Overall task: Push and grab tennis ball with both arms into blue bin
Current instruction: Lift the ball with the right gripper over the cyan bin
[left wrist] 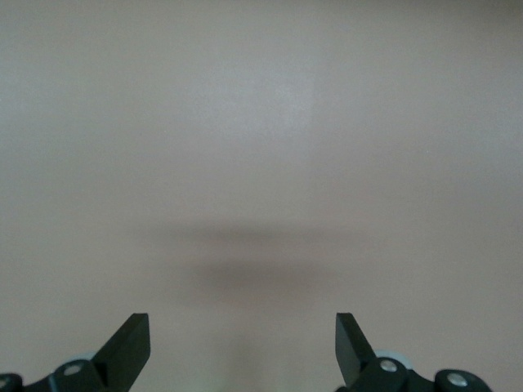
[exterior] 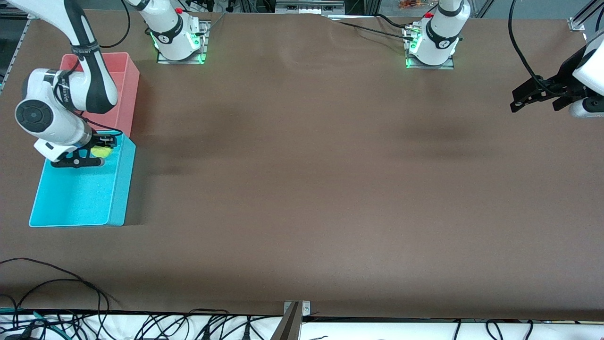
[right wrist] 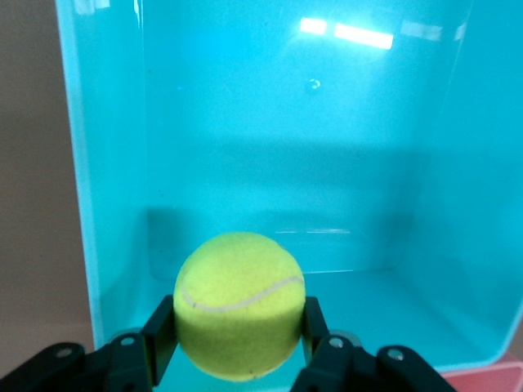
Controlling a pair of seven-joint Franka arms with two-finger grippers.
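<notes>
Fingers of the right gripper clamp the tennis ball over the blue bin, seemingly clear of its floor, while the left gripper waits, jaws apart, over the table.

Left gripper, jaws wide apart, over bare brown table.

One tennis ball, two bins, two arms
</notes>
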